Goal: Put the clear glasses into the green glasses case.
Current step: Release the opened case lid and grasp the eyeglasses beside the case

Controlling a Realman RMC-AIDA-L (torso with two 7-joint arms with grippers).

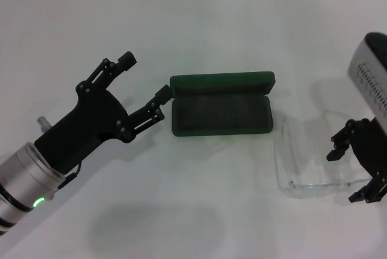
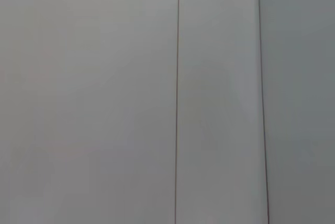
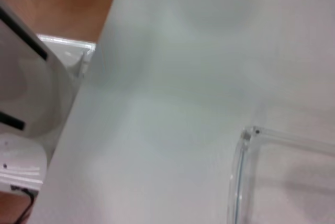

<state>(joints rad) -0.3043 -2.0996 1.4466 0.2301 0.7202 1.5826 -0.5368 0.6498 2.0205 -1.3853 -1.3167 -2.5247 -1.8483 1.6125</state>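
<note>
A: Status?
B: My right gripper [image 1: 358, 171] is spread wide beside the glasses [image 1: 314, 156], which lie right of the open case [image 1: 221, 103]. Left gripper [image 1: 145, 80] is spread at the case's left end.
A: Advice?
B: Pinch the frame squarely, lightly.

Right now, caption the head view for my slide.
Open green glasses case at centre, open left gripper at its end, open right gripper beside the clear glasses.
</note>
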